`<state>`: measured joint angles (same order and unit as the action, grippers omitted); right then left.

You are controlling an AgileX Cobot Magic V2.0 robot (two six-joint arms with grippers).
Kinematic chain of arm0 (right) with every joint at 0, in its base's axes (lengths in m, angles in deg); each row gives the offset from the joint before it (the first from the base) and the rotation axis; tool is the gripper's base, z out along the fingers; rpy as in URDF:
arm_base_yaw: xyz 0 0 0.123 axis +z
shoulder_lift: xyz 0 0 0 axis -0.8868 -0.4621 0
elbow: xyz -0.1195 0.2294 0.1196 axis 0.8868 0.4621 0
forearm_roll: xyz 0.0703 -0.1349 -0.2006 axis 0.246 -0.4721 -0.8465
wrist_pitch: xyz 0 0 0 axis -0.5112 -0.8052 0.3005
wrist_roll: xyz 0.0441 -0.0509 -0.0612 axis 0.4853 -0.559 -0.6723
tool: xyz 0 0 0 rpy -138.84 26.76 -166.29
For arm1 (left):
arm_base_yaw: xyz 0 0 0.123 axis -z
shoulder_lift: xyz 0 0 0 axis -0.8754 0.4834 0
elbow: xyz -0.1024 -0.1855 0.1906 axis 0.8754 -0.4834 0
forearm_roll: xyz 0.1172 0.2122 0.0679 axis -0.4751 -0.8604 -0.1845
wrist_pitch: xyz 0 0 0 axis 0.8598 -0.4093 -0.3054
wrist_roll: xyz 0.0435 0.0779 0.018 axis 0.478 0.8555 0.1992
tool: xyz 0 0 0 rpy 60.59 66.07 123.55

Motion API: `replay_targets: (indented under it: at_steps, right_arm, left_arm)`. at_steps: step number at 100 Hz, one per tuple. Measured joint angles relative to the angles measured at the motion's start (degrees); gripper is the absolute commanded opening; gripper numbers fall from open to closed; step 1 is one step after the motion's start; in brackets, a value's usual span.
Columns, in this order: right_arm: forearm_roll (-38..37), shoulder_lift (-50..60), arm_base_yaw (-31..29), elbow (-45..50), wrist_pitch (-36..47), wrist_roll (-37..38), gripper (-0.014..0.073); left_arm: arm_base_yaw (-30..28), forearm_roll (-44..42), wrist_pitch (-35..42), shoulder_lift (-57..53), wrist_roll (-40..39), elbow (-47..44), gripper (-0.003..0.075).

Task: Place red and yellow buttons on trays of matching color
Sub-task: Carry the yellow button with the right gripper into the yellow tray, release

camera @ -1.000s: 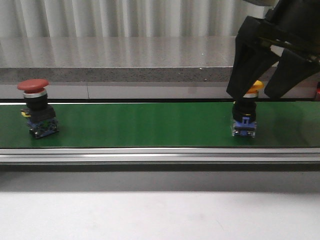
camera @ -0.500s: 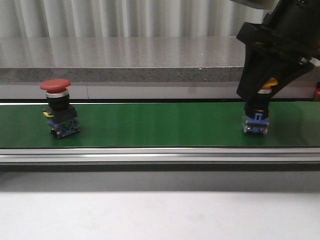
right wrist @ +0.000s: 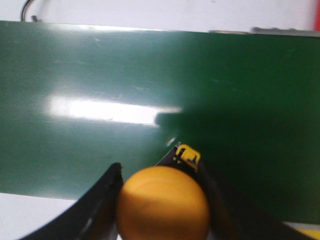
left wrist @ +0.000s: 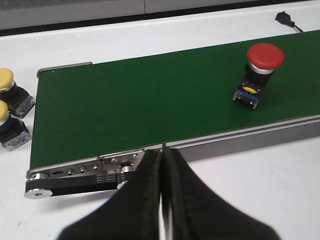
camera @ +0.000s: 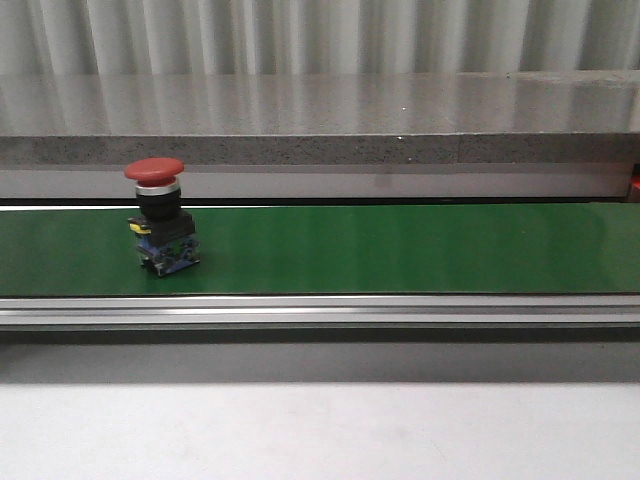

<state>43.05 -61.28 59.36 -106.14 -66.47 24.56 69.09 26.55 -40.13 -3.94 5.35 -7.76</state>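
Note:
A red button (camera: 156, 212) with a black and blue base stands upright on the green belt (camera: 400, 250), at the left in the front view; it also shows in the left wrist view (left wrist: 261, 71). My left gripper (left wrist: 162, 165) is shut and empty, over the white table just off the belt's end. My right gripper (right wrist: 162, 200) is shut on a yellow button (right wrist: 162, 202), held above the belt. Neither gripper shows in the front view. The edges of a red tray and a yellow tray show at the right in the right wrist view.
Two more yellow buttons (left wrist: 7, 87) (left wrist: 6, 127) stand on the white table beside the belt's end roller (left wrist: 75, 172). A grey stone ledge (camera: 320, 120) runs behind the belt. A black plug (left wrist: 286, 19) lies on the table beyond the belt.
My right gripper closed on the yellow button and lifted it out of the front view. The red button has ridden the belt to the right.

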Motion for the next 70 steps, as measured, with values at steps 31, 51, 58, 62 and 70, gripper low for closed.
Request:
replay_targets:
  at_steps: [31, 51, 58, 62, 70]
  right_arm:
    - [-0.49, 2.37, -14.94, 3.45, -0.49, 1.93, -0.0035]
    - [-0.47, 2.37, -22.39, 3.63, -0.99, 4.03, -0.0035]
    - [-0.47, 2.37, -24.42, 3.93, -0.99, 4.36, -0.0035]
    - [-0.47, 2.37, -25.51, 4.17, -0.72, 4.79, -0.0035]
    - [-0.47, 1.96, -27.45, 4.72, -0.26, 5.9, -0.0035]
  left_arm:
    - [0.0, 0.0, 0.0, 0.0, 0.0, 0.0, -0.002]
    - [0.0, 0.0, 0.0, 0.0, 0.0, 0.0, -0.002]
    - [0.0, 0.0, 0.0, 0.0, 0.0, 0.0, -0.002]
    - [0.0, 0.0, 0.0, 0.0, 0.0, 0.0, -0.002]
    - [0.0, 0.0, 0.0, 0.0, 0.0, 0.0, -0.002]
